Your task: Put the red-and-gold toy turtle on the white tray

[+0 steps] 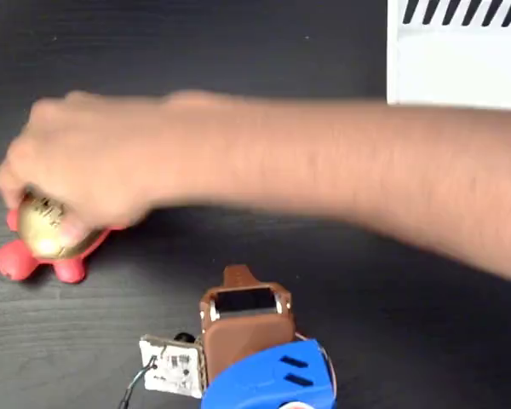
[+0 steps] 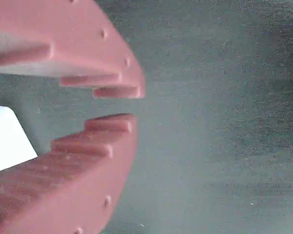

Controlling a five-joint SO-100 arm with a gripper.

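Observation:
The red-and-gold toy turtle point(image 1: 44, 234) lies on the dark table at the far left of the fixed view, its gold shell under a person's hand point(image 1: 77, 162) whose fingers grip it. The white tray point(image 1: 460, 72), with black stripes along its top edge, fills the top right corner. My arm point(image 1: 243, 319) stands at the bottom centre, well right of the turtle and apart from it. In the wrist view my gripper point(image 2: 122, 105) shows two pink toothed jaws almost together, with only a narrow gap and nothing between them.
The person's forearm point(image 1: 366, 179) stretches across the middle of the table from the right edge, between my arm and the tray. A blue motor housing point(image 1: 268, 379) and a small white board point(image 1: 172, 368) sit at my arm's base. A white patch point(image 2: 5, 139) shows at the wrist view's left.

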